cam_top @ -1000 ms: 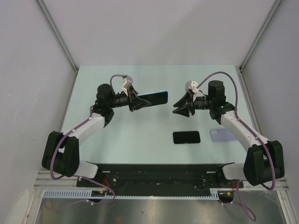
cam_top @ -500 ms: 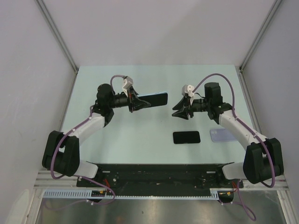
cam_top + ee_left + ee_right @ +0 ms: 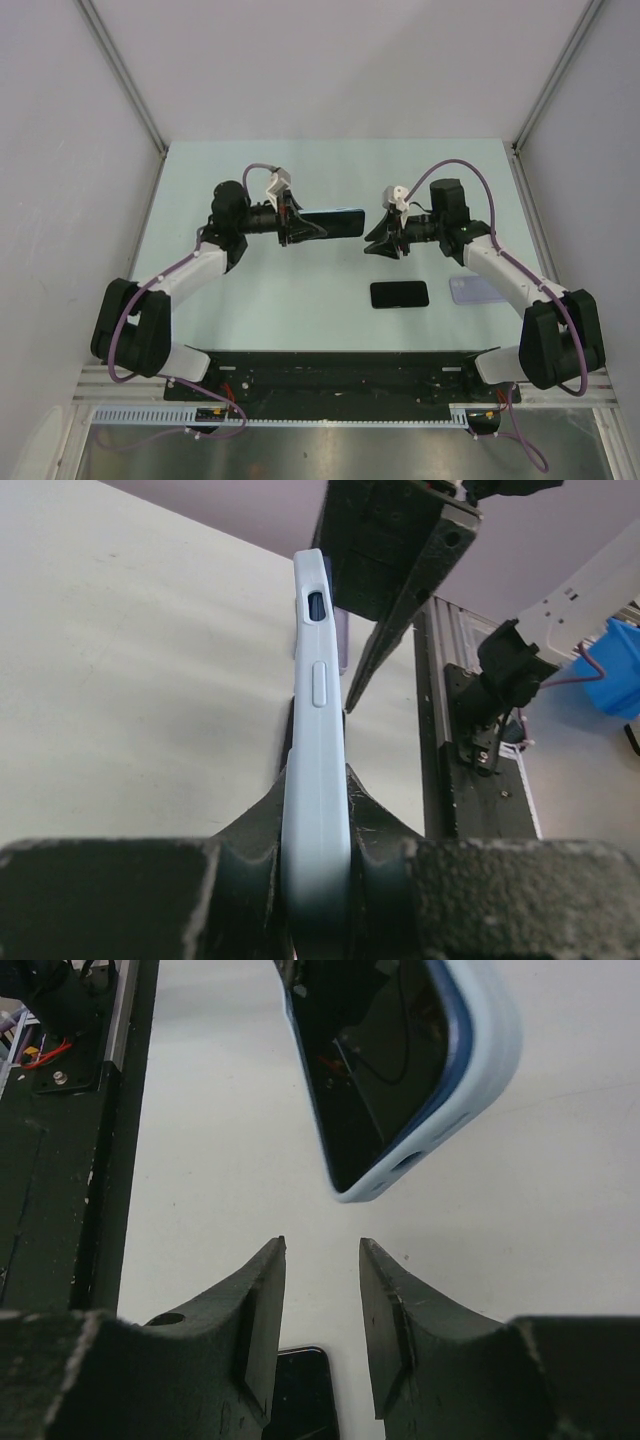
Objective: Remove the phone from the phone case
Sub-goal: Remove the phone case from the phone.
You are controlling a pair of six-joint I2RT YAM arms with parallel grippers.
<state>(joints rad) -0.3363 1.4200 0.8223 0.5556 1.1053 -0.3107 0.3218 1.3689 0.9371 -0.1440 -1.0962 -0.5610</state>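
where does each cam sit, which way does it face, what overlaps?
Top external: above, behind the bases, facing down at the table; both arms show.
Left wrist: on left arm, looking along its fingers, clamped on the cased phone.
Right wrist: on right arm, looking past the open right pincer at that phone's free end.
Shared: cased phone in all three.

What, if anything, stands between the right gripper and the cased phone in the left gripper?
Nothing visible: only open air lies between the right gripper and the cased phone; the black phone lies below on the table.
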